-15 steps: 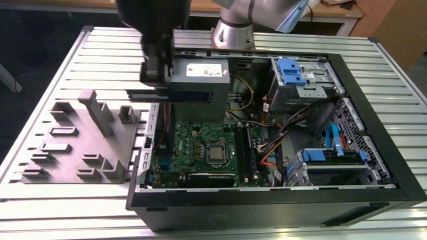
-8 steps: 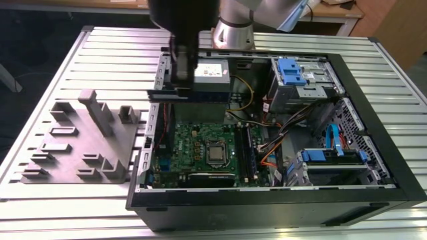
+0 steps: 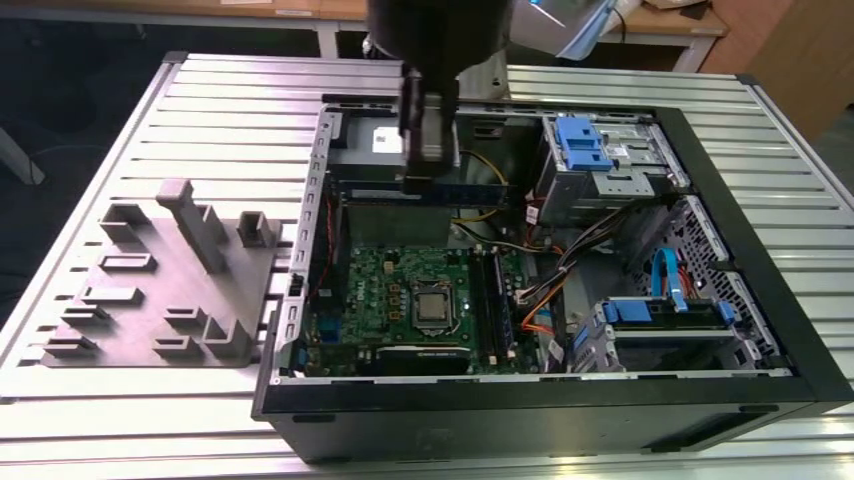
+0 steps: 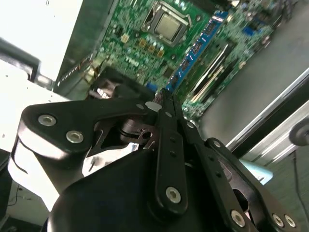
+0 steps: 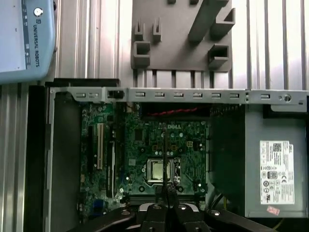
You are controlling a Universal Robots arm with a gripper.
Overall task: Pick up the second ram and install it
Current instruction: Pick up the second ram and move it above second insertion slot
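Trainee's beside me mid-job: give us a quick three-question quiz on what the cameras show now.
1. True or false: the gripper is shut on the second ram.
2. The grey fixture block lies: A) on the slatted table, at the exterior view's left of the computer case; B) inside that case; C) in the gripper.
3. Is the ram seated on the motherboard yet?
Key: 1 true; 2 A; 3 no, held over the open case.

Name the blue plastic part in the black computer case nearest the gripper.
The blue plastic bracket on the far grey drive cage, at the exterior view's right of the gripper, which holds the long blue-green second ram; the others lie farther.
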